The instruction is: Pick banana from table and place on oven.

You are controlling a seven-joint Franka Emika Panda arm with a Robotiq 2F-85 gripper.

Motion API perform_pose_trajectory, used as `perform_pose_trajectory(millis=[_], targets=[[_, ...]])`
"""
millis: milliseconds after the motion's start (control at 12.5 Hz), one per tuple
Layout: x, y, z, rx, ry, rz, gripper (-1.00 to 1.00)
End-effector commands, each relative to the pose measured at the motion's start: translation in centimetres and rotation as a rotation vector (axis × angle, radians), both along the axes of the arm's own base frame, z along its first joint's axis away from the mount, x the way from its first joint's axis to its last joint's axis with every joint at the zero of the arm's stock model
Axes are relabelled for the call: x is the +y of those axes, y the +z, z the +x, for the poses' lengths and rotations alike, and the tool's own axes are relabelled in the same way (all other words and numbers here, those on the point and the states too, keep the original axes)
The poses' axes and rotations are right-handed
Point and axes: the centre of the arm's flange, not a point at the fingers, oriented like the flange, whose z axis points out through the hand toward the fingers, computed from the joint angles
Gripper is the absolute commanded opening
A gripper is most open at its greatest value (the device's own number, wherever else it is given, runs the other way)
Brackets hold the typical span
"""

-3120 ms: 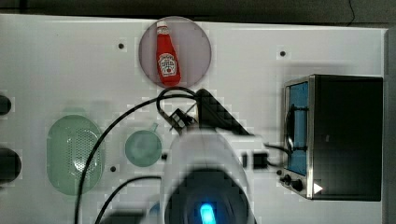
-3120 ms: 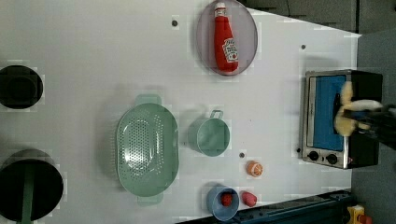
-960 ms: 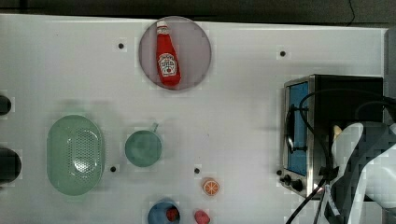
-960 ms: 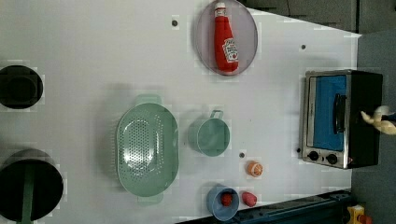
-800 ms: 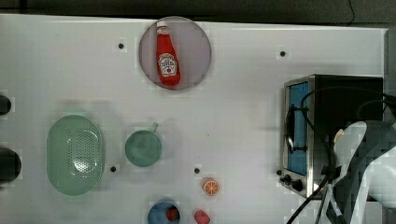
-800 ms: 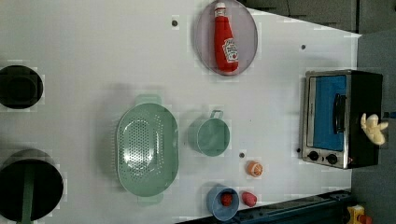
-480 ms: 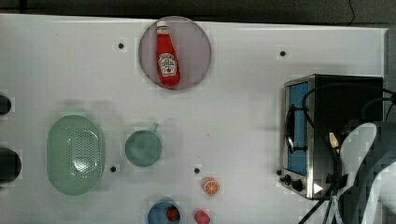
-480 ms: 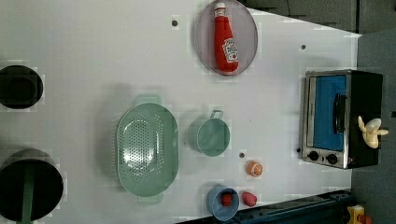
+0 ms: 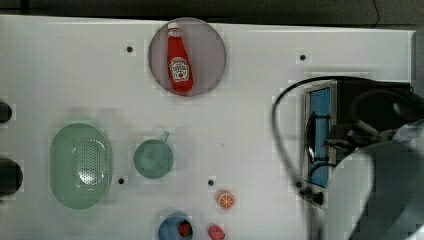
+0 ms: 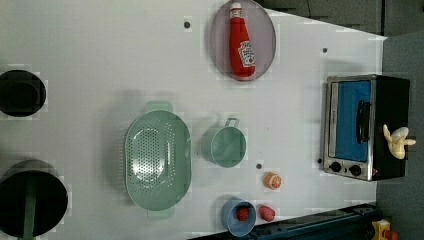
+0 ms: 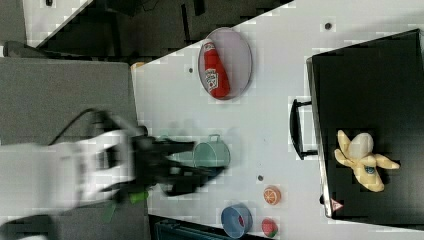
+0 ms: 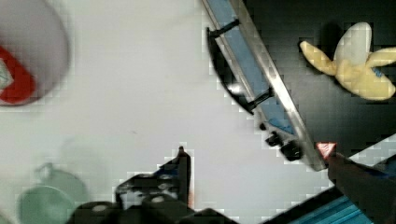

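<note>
White tabletop point(image 10: 100, 60) carries the boxy black-topped, steel-fronted toaster oven point(image 10: 367, 127) at the left view's right. I see the pale yellow peeled banana point(image 11: 362, 160) lying on its top. My gripper point(image 11: 175, 165) is well apart from it, fingers too blurred to judge.

banana point(image 12: 359, 67) on black oven point(image 12: 299, 88) top

Evenly and brightly lit from overhead, with only soft, faint shadows beside the colander point(image 10: 157, 162) and cup point(image 10: 227, 146) on the white table point(image 10: 100, 60). Blocky and coarse throughout. Heavily smeared by motion blur across the arm point(image 11: 75, 165) in the right view.
</note>
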Motion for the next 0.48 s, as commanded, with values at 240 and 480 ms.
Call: perform_pose_trajectory(millis=[240, 480], targets=[[13.7, 4.4, 1.3, -0.06, -0.325, -0.032, 1.0], [16.5, 4.3, -0.3, -0.03, -0.482, -0.04, 1.0]])
